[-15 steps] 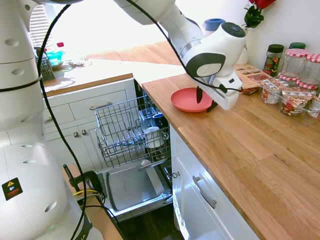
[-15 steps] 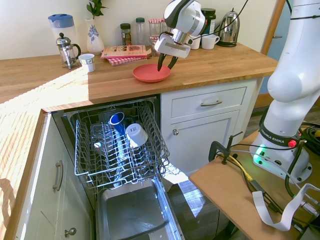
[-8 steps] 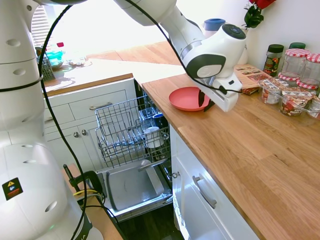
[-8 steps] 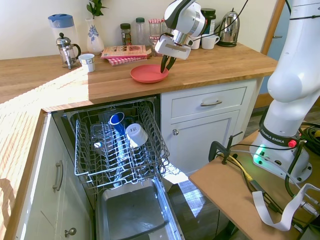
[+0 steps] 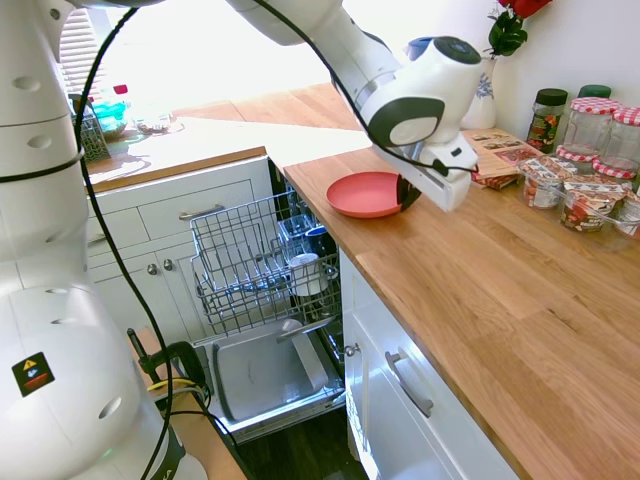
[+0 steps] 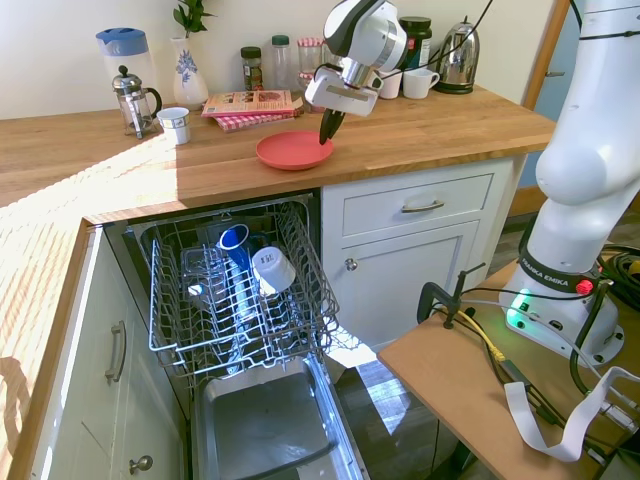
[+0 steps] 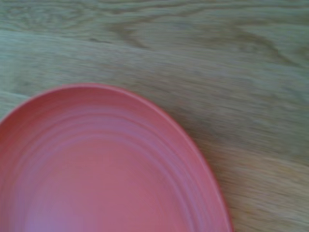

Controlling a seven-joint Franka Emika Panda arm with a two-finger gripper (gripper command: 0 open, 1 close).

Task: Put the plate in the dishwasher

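My gripper [image 6: 326, 128] is closed on the plate [image 6: 291, 150]. My dark fingers [image 5: 406, 191] pinch its rim on the side away from the counter edge. The plate is round and coral red. It sits low over the wooden counter [image 5: 480, 290], close to the front edge, and I cannot tell if it touches the wood or hangs just above it. In the wrist view the plate [image 7: 96, 169] fills the lower part, with wood grain all around its rim.

The dishwasher [image 6: 240, 330] is right under that part of the counter. Its door [image 6: 265, 430] is dropped down flat and is grey inside. The wire rack [image 6: 235, 285] is pulled out over the door. A blue cup [image 6: 233, 240] and a white cup [image 6: 272, 268] sit in the rack, near the middle.

On the counter behind the plate there is a flat book [image 6: 252, 102] lying on a red-checked cloth [image 6: 245, 121]. More to the side stand a small white cup [image 6: 175, 124], a glass coffee press [image 6: 132, 100], a blue-lidded jug [image 6: 122, 52] and a vase [image 6: 190, 75] with a green plant. On the other side, by the wall, are jars [image 5: 590, 125] with red-checked lids and a shiny kettle [image 6: 460, 58] with a white mug [image 6: 419, 82] beside it.
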